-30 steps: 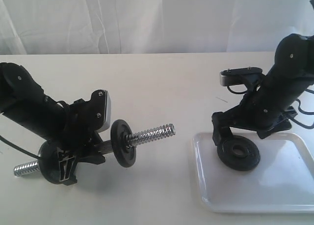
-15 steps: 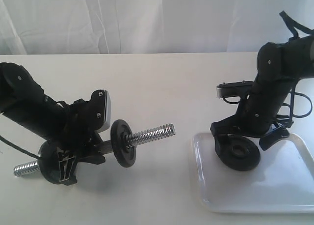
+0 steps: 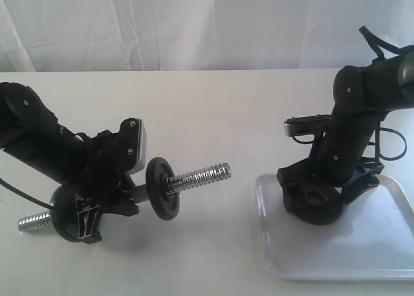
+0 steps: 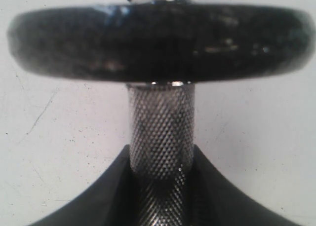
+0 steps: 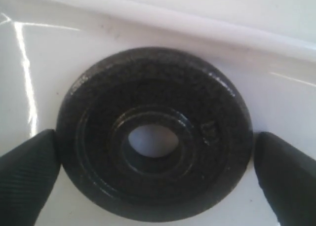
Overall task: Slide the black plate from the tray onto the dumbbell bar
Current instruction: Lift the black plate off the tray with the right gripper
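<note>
The right jaws have been brought lower and are now spread wide on either side of the black plate (image 5: 153, 137), which lies flat on the tray (image 3: 381, 257) at lower right; a grasp seems ready. The dumbbell bar (image 3: 200, 175) is pinched by the left jaws, lower left.

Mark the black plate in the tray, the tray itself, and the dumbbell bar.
black plate (image 5: 153, 95), right wrist view, flat face beside the centre hole.
tray (image 3: 362, 244), exterior view, bare floor.
dumbbell bar (image 3: 202, 175), exterior view, threaded end.

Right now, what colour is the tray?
The tray is glossy white, clearest in the exterior view.
</note>
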Controlling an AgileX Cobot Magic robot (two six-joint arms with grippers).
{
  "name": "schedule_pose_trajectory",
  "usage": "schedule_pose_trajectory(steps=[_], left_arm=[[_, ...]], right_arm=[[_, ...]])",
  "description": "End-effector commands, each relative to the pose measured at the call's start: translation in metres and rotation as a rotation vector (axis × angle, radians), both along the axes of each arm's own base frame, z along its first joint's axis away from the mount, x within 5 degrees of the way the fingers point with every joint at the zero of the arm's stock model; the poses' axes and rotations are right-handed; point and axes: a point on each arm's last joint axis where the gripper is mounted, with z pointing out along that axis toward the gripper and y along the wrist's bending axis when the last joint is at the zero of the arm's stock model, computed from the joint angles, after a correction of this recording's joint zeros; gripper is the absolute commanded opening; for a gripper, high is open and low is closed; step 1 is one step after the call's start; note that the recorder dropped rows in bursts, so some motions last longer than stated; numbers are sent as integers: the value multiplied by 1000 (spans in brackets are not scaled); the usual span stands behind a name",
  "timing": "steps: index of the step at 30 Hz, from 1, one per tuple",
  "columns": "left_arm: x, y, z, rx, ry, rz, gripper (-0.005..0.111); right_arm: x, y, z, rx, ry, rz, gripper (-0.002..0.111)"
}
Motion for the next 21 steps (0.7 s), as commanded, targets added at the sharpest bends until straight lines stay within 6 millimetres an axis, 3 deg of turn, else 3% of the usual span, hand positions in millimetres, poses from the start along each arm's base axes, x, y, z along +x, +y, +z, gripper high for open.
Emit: schedule_pose_trajectory(steps=[1, 10, 21], left_arm=[[0, -5, 23, -94, -26, 48, 0], [0, -5, 23, -94, -26, 48, 0], [0, -5, 23, -94, -26, 48, 0]], right_arm=[[2, 1, 1, -2, -13, -1, 104], [3, 1, 0, -2, -19, 4, 104], [1, 6, -28, 40, 70, 77, 104]])
